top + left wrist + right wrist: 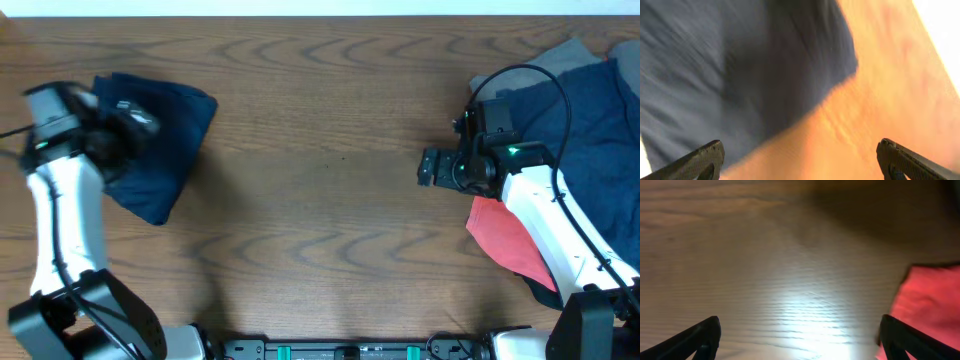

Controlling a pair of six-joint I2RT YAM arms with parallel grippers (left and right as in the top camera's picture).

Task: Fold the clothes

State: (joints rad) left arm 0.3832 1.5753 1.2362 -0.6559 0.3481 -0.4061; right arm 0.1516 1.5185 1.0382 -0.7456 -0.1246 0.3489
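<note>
A folded dark navy garment (pixel 165 150) lies at the far left of the wooden table. My left gripper (pixel 130 120) hovers over its upper part, blurred; in the left wrist view its fingers (pixel 800 160) are wide open and empty, with the navy cloth (pixel 740 70) below. My right gripper (pixel 430 167) is open and empty above bare table right of centre (pixel 800 335). A red cloth (pixel 510 240) lies just right of it and shows at the right edge of the right wrist view (pixel 925 305).
A pile of navy and grey clothes (pixel 590 110) fills the far right of the table (pixel 320 200), partly under my right arm. A black cable loops over the right arm.
</note>
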